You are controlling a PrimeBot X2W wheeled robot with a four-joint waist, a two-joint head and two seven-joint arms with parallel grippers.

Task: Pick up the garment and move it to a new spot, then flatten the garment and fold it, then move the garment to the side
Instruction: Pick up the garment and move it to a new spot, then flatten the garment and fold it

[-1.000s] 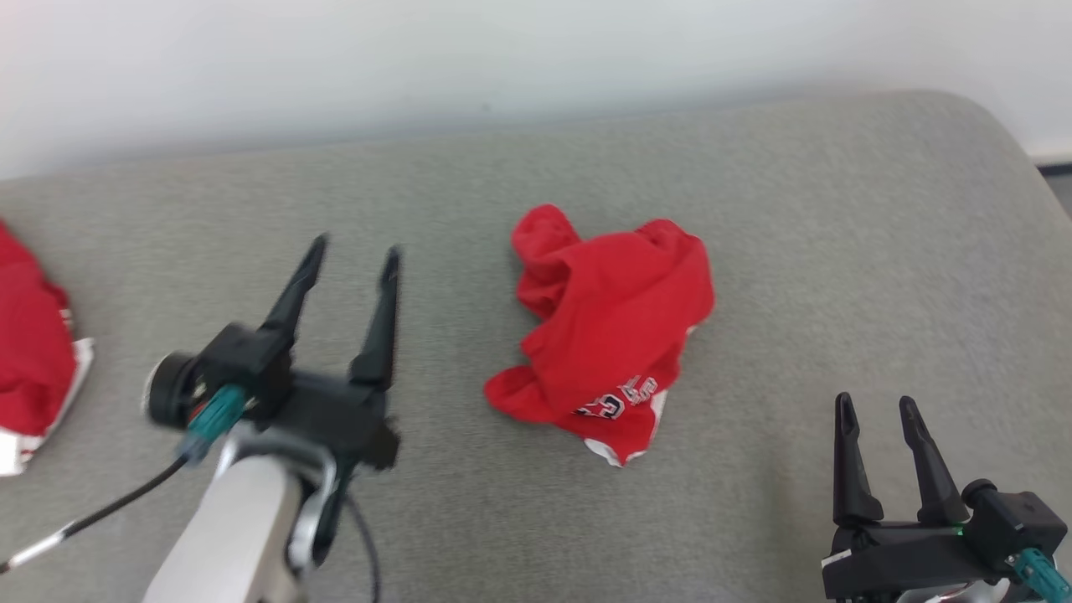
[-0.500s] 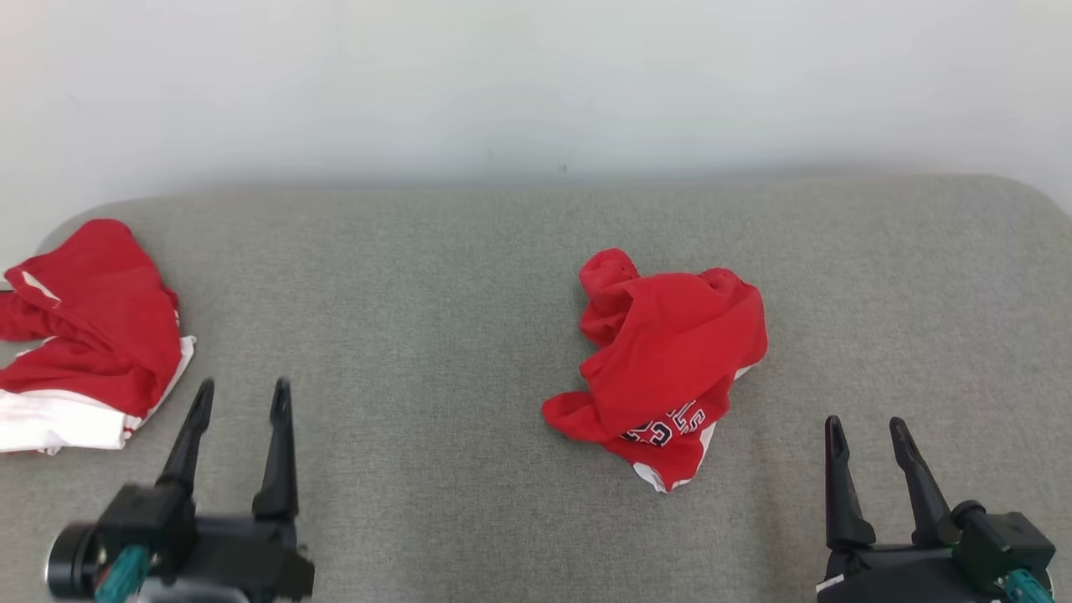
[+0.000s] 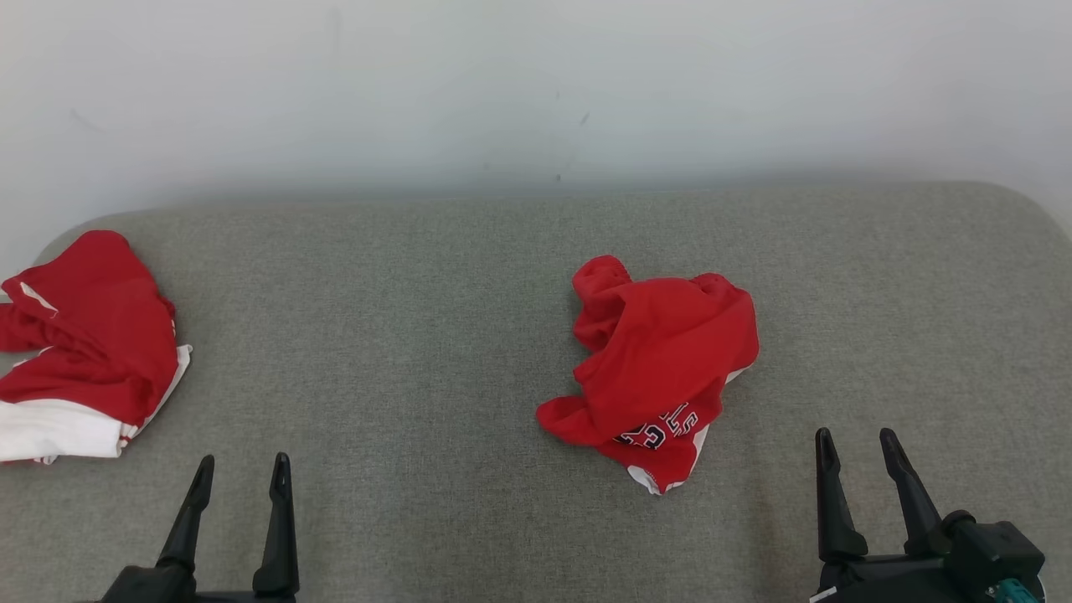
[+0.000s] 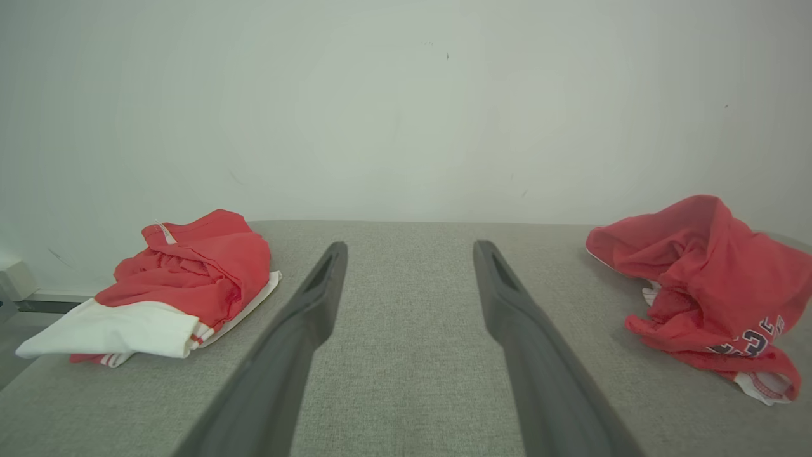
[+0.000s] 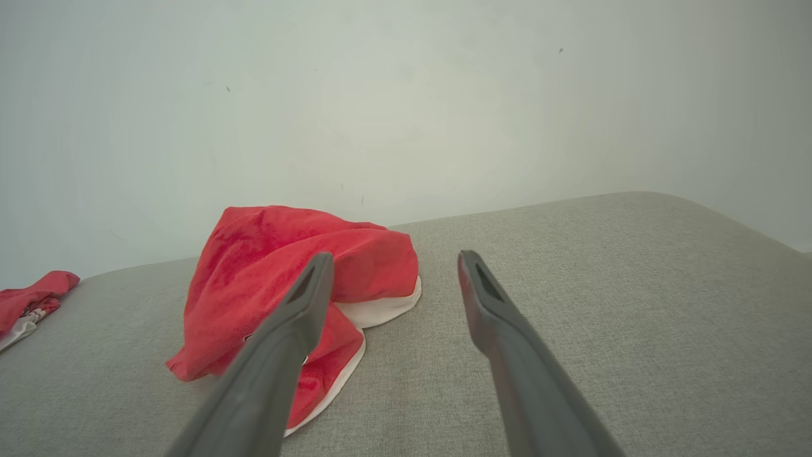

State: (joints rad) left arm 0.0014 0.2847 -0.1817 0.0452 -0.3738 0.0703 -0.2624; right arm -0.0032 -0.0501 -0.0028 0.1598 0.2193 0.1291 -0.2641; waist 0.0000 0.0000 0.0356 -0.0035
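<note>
A crumpled red garment (image 3: pixel 662 364) with white trim and dark lettering lies in a heap right of centre on the grey padded surface (image 3: pixel 419 352). The left wrist view has the same garment (image 4: pixel 710 285) at its right; in the right wrist view the garment (image 5: pixel 285 279) sits just beyond my left finger. My left gripper (image 3: pixel 241 469) rests open at the lower left, well apart from the heap, holding nothing. Open and empty too, my right gripper (image 3: pixel 854 444) stands at the lower right, a little right of and nearer than the garment.
A second red and white garment (image 3: pixel 79 352) lies folded at the surface's left edge, also as the folded garment (image 4: pixel 171 285) in the left wrist view. A pale wall (image 3: pixel 536 84) rises behind. The surface's right end (image 3: pixel 1038 218) curves away.
My left arm has pulled back from mid-surface to the lower left. The head camera shifted, bringing the left-hand folded garment and more wall into the picture. The crumpled garment has not moved.
</note>
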